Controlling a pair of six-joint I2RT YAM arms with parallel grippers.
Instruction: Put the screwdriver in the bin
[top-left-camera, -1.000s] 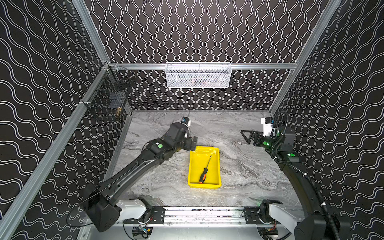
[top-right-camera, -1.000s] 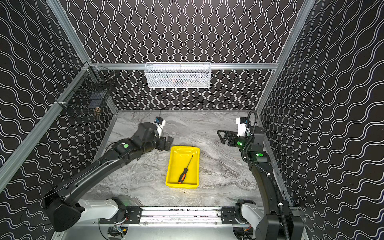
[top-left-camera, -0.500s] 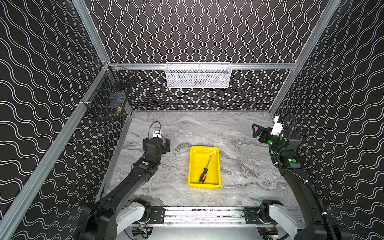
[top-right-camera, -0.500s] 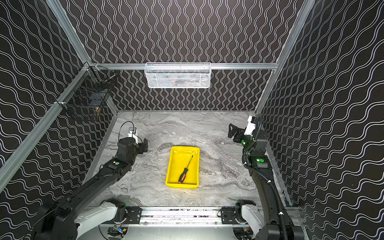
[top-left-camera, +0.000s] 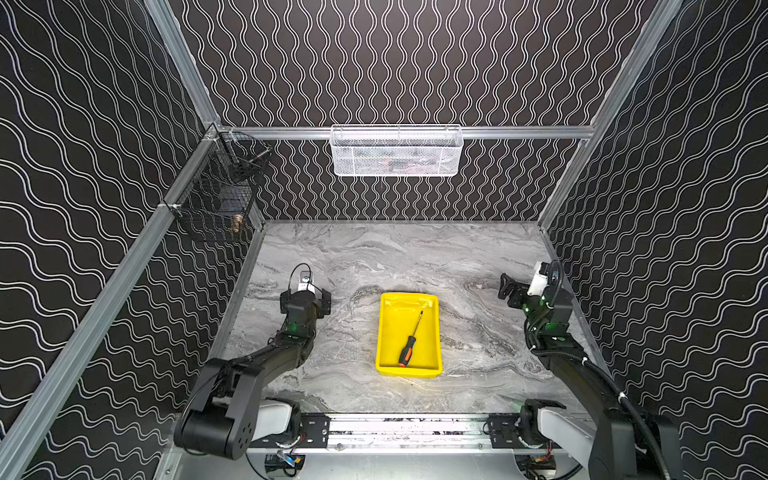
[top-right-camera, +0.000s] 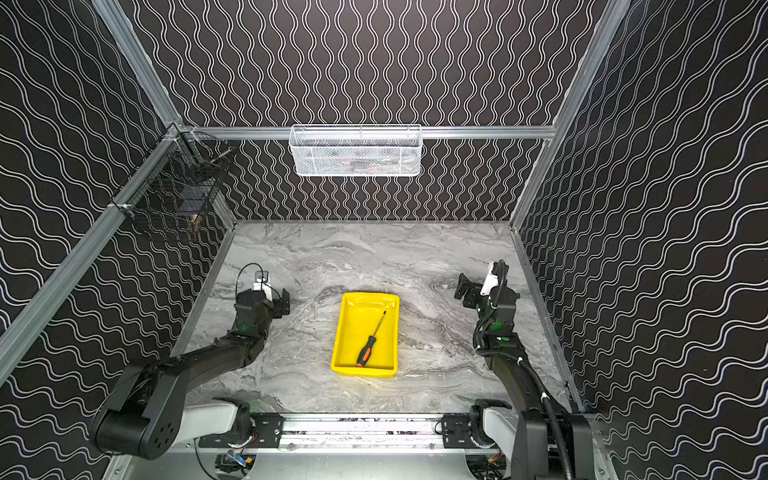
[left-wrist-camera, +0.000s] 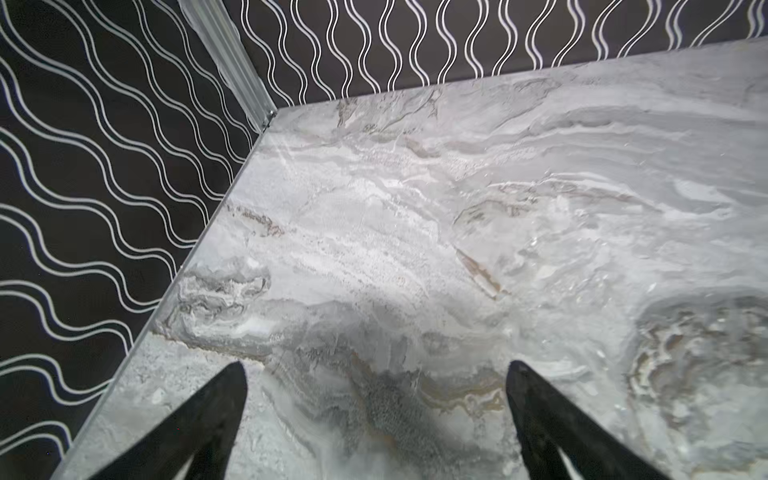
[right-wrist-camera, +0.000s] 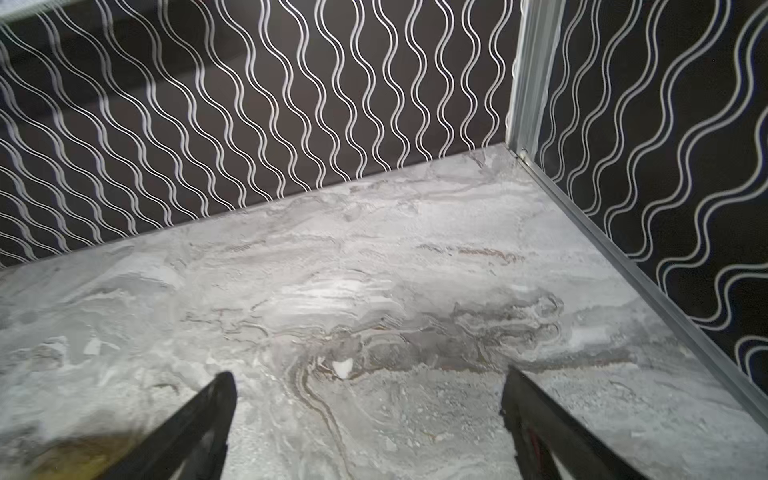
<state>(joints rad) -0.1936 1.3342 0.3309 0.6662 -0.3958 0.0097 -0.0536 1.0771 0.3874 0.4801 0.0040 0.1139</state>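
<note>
Left gripper (left-wrist-camera: 374, 365) and right gripper (right-wrist-camera: 368, 372), jaws apart; screwdriver (top-left-camera: 412, 337) flat inside the bin (top-left-camera: 392, 332)

We hold our arms bent low at either side, left gripper (left-wrist-camera: 376, 365) and right gripper (right-wrist-camera: 368, 373) both with jaws spread wide.

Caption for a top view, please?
Screwdriver lies in the yellow bin; left gripper and right gripper open on either side.
</note>
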